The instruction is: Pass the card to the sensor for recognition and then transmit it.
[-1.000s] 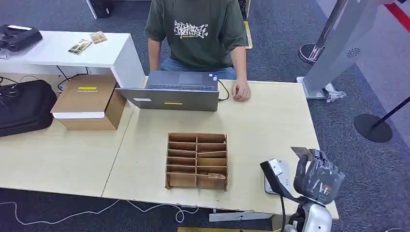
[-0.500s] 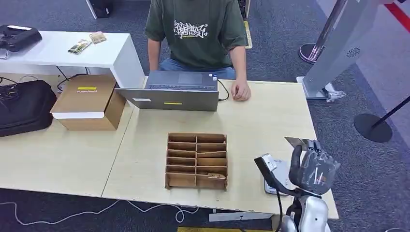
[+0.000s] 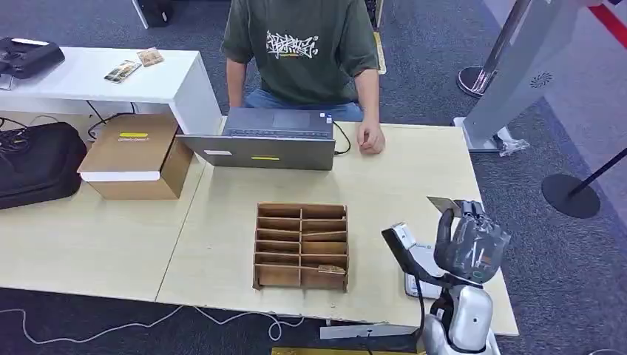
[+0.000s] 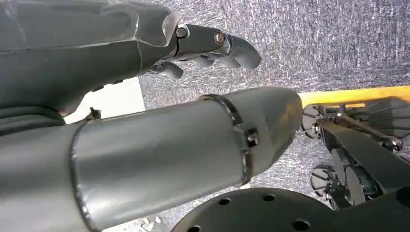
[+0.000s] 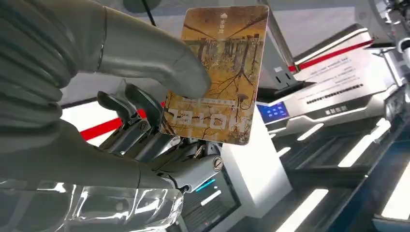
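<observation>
My right hand (image 3: 469, 248) is raised over the table's near right corner and pinches a hotel card (image 3: 444, 203) between thumb and fingers. In the right wrist view the card (image 5: 217, 72) is yellow-brown with a tree picture and the word HOTEL, and my thumb (image 5: 159, 63) lies across it. The white sensor (image 3: 421, 260) lies flat on the table just beneath and left of that hand, partly hidden by my wrist. My left hand (image 4: 96, 53) hangs over grey carpet, its fingers (image 4: 217, 43) loosely apart and holding nothing.
A wooden slotted card rack (image 3: 301, 245) sits mid-table, left of the sensor. Behind it stands a grey laptop (image 3: 266, 140) with a seated person (image 3: 299, 44), whose hand (image 3: 370, 138) rests on the table. A cardboard box (image 3: 137, 155) and black bag (image 3: 37, 163) lie far left.
My right hand has moved a little left and farther over the table with the card, coming above the sensor. The person and the table items stay put.
</observation>
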{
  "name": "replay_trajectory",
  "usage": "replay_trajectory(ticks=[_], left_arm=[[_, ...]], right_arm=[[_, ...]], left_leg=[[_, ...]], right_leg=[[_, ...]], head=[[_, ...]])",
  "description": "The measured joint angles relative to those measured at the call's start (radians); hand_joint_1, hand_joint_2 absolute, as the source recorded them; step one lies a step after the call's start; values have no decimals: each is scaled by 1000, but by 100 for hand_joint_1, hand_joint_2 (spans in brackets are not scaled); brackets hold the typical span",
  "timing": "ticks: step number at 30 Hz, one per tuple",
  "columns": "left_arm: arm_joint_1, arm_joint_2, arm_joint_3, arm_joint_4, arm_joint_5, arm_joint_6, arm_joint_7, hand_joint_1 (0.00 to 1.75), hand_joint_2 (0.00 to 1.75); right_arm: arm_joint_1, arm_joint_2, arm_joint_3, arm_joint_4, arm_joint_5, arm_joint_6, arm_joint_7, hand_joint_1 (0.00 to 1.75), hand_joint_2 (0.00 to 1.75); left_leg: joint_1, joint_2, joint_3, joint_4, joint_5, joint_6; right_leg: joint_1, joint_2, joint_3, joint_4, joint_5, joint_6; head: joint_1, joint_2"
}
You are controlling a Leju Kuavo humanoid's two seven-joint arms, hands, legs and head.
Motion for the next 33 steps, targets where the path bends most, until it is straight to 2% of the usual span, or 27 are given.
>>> replay_trajectory(ticks=[2,7,15,22,27,33], left_arm=[[0,0,0,0,-3,-1,0,0,0],[0,1,0,0,-8,-1,1,0,0],[-4,4,0,0,-46,0,2,0,0],[-5,5,0,-2,-53,0,2,0,0],[-7,6,0,-3,-71,2,3,0,0],[-15,8,0,-4,-87,2,9,0,0]], right_arm=[[-16,0,1,9,0,-6,-9,175,175],[-70,0,19,50,0,-21,18,175,175],[-169,0,63,127,0,-40,11,175,175],[-196,0,78,158,0,-44,3,175,175],[-221,21,78,180,0,-50,-64,175,175],[-308,52,84,254,0,-45,-81,175,175]], left_leg=[[0,0,0,0,0,0],[0,0,1,0,0,0],[0,0,1,0,0,0],[0,0,0,0,0,0],[0,0,1,0,0,0],[0,0,1,0,1,-1]], right_leg=[[0,0,0,0,0,0],[0,0,0,0,0,0],[0,0,0,0,0,0],[0,0,0,0,0,0],[0,0,0,0,0,0],[0,0,0,1,1,0]], head=[[0,0],[0,0],[0,0],[0,0],[0,0],[0,0]])
